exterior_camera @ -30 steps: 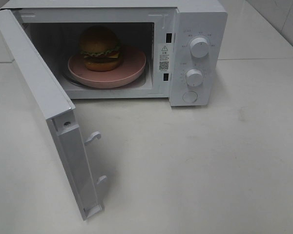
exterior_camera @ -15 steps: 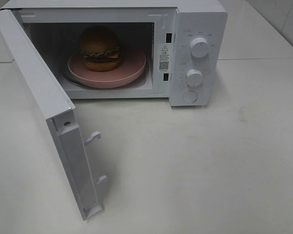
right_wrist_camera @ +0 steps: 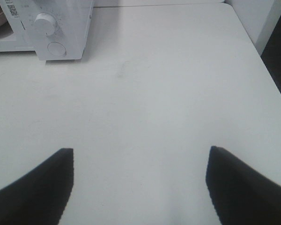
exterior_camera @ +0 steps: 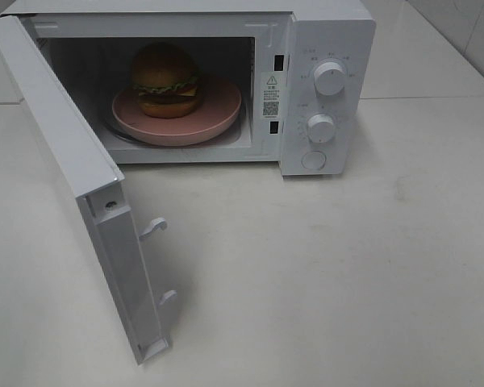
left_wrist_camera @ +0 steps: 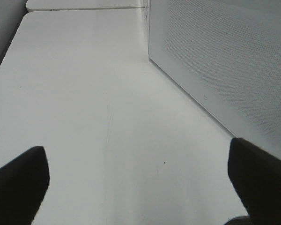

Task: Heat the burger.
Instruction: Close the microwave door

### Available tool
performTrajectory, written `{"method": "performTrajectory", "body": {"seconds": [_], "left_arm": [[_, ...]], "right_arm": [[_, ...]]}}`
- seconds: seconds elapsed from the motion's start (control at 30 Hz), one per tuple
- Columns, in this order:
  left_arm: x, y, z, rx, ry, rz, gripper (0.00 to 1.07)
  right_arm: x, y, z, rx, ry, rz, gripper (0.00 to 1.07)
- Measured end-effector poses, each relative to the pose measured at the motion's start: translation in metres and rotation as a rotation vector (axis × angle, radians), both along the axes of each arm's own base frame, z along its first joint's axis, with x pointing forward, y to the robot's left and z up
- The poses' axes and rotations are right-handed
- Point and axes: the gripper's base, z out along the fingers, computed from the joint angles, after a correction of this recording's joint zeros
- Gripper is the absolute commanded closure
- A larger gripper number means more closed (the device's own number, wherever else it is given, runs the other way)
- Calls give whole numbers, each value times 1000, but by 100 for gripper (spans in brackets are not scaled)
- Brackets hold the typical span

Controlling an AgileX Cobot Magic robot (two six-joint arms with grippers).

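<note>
The burger (exterior_camera: pixel 165 79) sits inside the microwave (exterior_camera: pixel 327 32). It is on a round pink plate (exterior_camera: pixel 218 109), a bit to the left side of the plate and toward the back. It has a shiny brown bun on top, with green, yellow and dark layers under it.

The microwave door (exterior_camera: pixel 64 153) is wide open. It swings out to the left and toward the front, and two little white hooks stick out of its edge. On the right side of the microwave there are two round white knobs, one (exterior_camera: pixel 330 78) above the other (exterior_camera: pixel 321 127). Under them is a round button (exterior_camera: pixel 313 160).

The microwave stands on a white desk (exterior_camera: pixel 323 274).

The left end effector (left_wrist_camera: pixel 136 157) is open. Its two dark fingers are far apart with nothing between them. It is well above the desk, near the outer side of the open door.

The right end effector (right_wrist_camera: pixel 139 154) is open too, and it holds nothing. It is over the desk, well apart from the microwave, on the side with the knobs.
</note>
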Motion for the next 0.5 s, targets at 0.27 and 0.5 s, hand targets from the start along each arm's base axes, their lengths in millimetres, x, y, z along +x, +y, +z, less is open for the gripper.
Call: {"method": "performTrajectory", "body": {"seconds": [0.27,0.5], "left_arm": [[0,0,0,0,0,0,9],[0,0,0,0,0,0,9]], "right_arm": [[0,0,0,0,0,0,33],[0,0,0,0,0,0,33]]}}
